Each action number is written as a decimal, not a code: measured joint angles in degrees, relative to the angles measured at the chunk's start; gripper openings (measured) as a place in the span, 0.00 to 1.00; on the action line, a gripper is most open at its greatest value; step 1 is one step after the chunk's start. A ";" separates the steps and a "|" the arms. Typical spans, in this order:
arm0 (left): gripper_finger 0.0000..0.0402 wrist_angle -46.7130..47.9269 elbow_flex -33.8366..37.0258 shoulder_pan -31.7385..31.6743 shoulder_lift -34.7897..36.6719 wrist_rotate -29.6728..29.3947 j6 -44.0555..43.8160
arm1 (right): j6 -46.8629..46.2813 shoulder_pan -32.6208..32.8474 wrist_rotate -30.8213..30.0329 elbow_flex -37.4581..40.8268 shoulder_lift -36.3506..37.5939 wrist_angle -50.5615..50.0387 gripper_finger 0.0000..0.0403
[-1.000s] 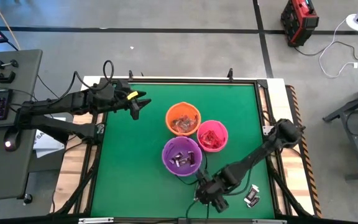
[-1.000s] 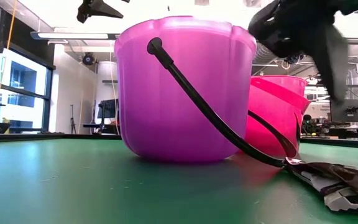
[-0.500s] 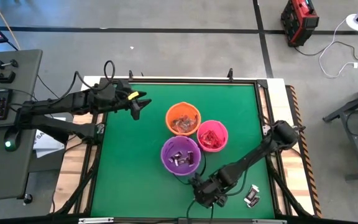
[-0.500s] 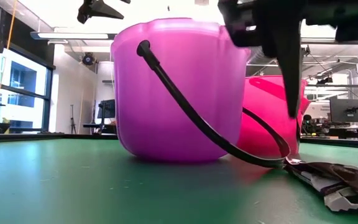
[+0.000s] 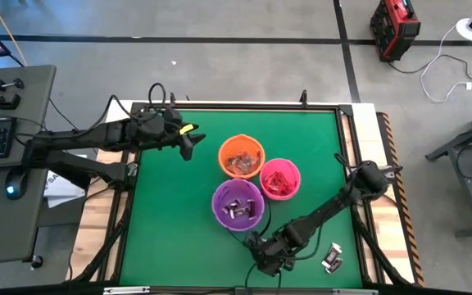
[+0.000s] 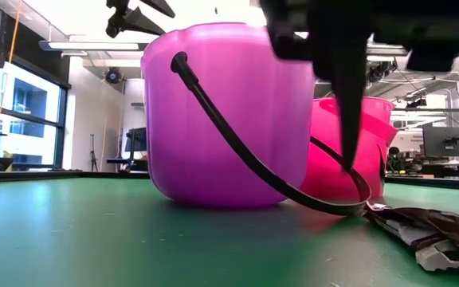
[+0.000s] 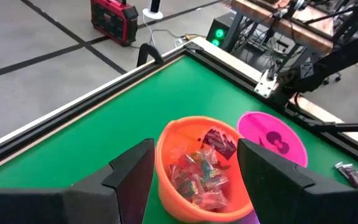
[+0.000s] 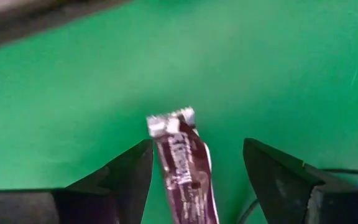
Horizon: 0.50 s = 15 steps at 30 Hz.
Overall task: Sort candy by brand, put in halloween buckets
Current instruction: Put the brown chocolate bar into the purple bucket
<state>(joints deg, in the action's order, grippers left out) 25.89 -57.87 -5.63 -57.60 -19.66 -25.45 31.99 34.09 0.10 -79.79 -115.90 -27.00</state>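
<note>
1. Right gripper (image 5: 262, 256) hung low at the table's near edge, fingers spread, a dark brown candy (image 8: 184, 163) lying between them, ungripped.
2. More brown candy (image 5: 331, 260) lay well off to the right of it.
3. Purple bucket (image 5: 239, 205), pink bucket (image 5: 280, 179) and orange bucket (image 5: 241, 156) clustered mid-table, touching, all holding candy.
4. Left gripper (image 5: 188, 143) hovered beside the orange bucket, fingers apart, empty.
</note>
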 joint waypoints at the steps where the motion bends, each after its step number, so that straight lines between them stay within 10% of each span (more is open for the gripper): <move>1: 0.55 0.10 0.00 0.00 -0.12 0.04 0.00 | 0.00 -0.14 -0.02 0.00 -0.36 -0.02 0.60; 9: 0.55 -0.02 0.00 0.02 -0.39 2.71 -0.03 | 0.00 -0.35 1.69 -0.09 -2.49 -1.05 0.56; 15: 0.55 -0.01 0.00 0.02 -0.39 2.84 0.02 | -0.02 0.32 1.86 -0.13 -2.53 -2.61 0.32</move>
<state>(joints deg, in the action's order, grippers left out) 25.88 -57.87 -5.61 -58.00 -16.82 -25.43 31.97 34.41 1.96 -79.92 -118.44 -29.62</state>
